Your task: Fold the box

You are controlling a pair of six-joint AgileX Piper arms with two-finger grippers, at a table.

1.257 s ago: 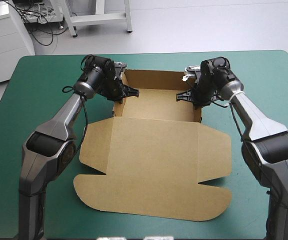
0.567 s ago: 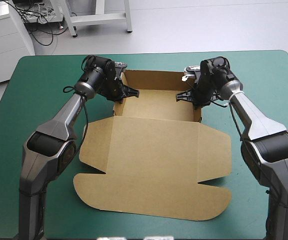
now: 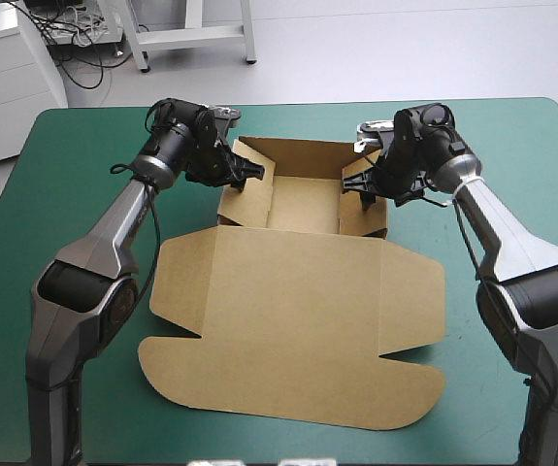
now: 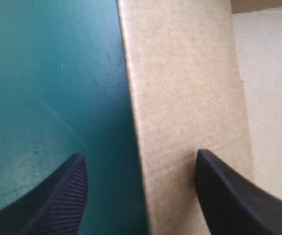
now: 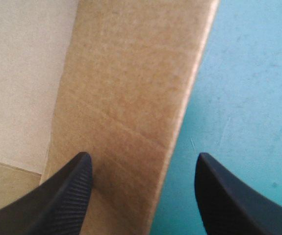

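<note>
The brown box (image 3: 298, 291) lies in the middle of the table with its lid flat toward the near edge. Its tray (image 3: 303, 199) at the far end has walls raised, and the two side flaps lean inward. My left gripper (image 3: 247, 173) hovers at the tray's left wall and my right gripper (image 3: 364, 184) at its right wall. In the left wrist view my gripper (image 4: 138, 155) is open astride the wall's board (image 4: 185, 88), the black fingers (image 4: 57, 196) not touching it. In the right wrist view my gripper (image 5: 141, 155) is open astride the other wall (image 5: 131, 73).
Bare teal-green cover (image 3: 65, 194) stretches on both sides of the box, out to the table's left and right edges. The lid's rounded front flap (image 3: 288, 388) reaches close to the near edge.
Both grippers were shut on the tray's side walls earlier and have opened. Both arms have lifted a little, and the side flaps have sprung up and inward.
</note>
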